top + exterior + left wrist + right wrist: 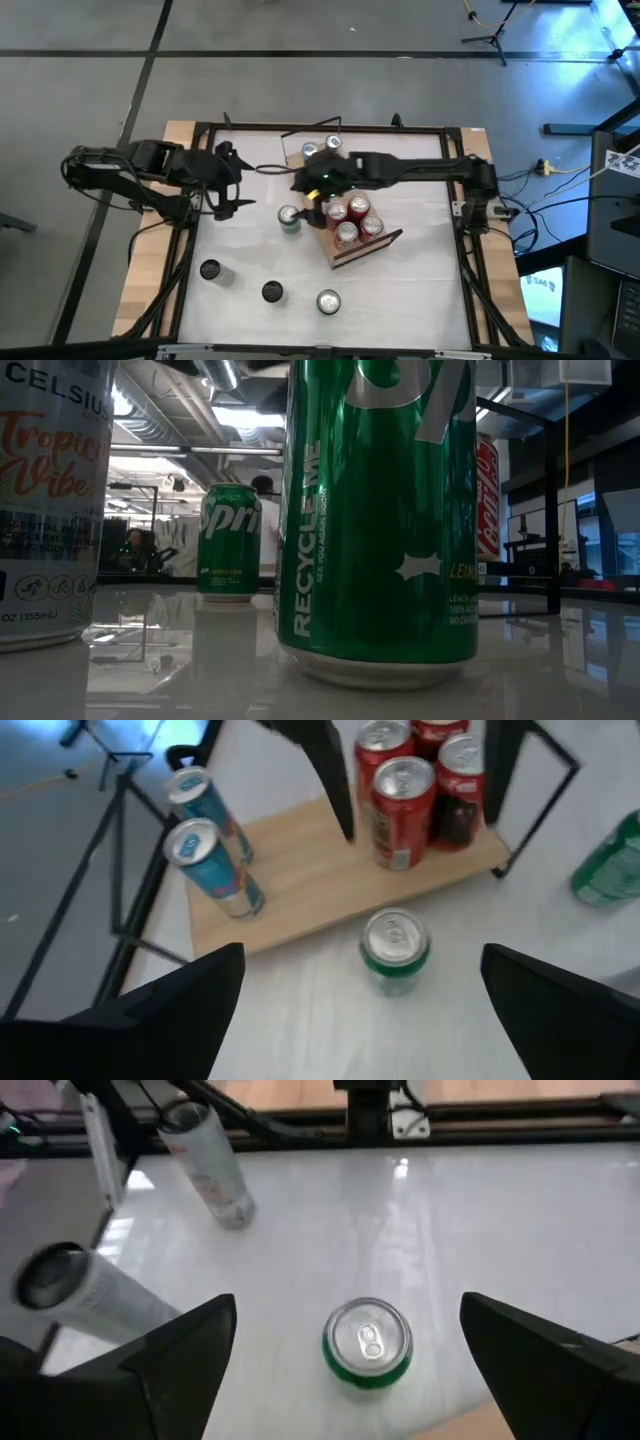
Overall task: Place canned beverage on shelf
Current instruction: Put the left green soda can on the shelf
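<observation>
the right gripper (345, 1365) hung with jaws wide above the green can (367, 1341) just beside the shelf (300, 880), seemingly lined up to grasp it, while the left gripper (232, 190), also open, waited apart, leaving the four red cans (350, 220) undisturbed on the shelf.

Overhead, tabletop-level and both wrist cameras share one green can (289, 218).
</observation>
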### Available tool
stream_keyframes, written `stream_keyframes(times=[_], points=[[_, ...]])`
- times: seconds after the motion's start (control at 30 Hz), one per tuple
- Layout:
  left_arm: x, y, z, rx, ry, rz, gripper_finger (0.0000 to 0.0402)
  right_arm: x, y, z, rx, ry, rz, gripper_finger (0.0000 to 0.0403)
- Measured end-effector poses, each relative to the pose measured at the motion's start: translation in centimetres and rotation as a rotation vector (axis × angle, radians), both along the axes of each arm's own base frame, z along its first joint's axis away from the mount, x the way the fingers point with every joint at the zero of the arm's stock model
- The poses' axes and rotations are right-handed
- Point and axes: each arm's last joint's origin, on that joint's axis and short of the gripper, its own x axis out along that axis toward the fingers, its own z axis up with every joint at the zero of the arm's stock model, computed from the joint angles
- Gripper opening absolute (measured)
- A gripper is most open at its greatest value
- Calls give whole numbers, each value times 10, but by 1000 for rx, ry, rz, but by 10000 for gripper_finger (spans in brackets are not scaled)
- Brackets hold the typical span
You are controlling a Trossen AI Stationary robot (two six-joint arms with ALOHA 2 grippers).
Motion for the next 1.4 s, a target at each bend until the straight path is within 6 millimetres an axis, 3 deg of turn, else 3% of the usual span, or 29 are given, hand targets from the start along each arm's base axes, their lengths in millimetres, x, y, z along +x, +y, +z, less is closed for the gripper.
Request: stream_keyframes(times=[0.2, 0.47, 0.9, 1.4], points=[[-6, 1, -1, 18, 25, 15, 393, 22, 0, -32, -13, 67, 9, 379], [-6, 1, -1, 19, 31, 15, 393, 36, -1, -64, -26, 132, 7, 379], [-6, 1, -1, 18, 30, 16, 393, 41, -3, -71, -69, 130, -41, 379], [-6, 1, -1, 19, 29, 16, 393, 52, -2, -107, -52, 207, -21, 379]])
